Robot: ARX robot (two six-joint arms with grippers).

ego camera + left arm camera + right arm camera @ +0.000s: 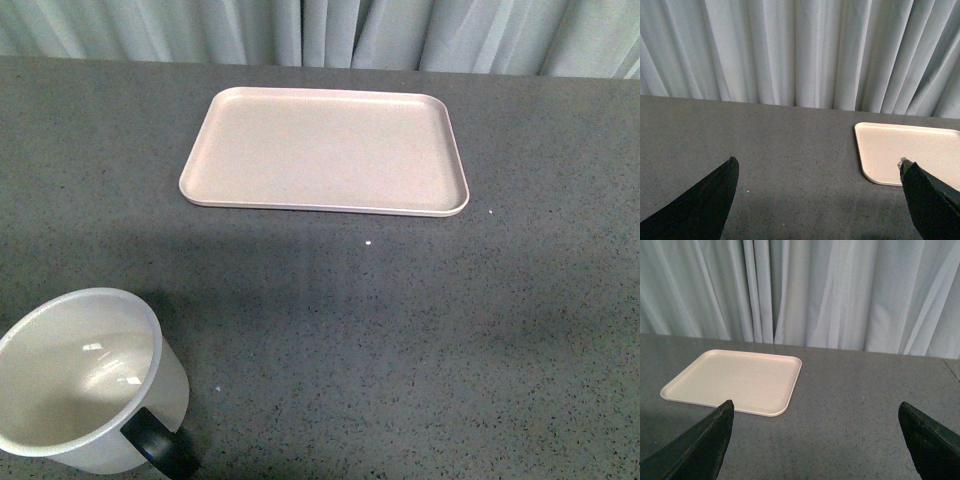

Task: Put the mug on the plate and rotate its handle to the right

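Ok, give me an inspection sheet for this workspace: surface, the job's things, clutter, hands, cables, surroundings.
Surface: dark grey speckled tabletop, flat, no spills seen.
Mug: upright and empty on the table at the near left, well apart from the plate.
Handle: on the mug's near side, turned slightly right.
Plate: flat at the far centre, nothing on it.
Clutter: only tiny white specks near the plate.
Hands: left hand open and empty; right hand open and empty; neither shows in the front view.
Cables: nothing seen.
Surroundings: pale pleated curtain behind the table.
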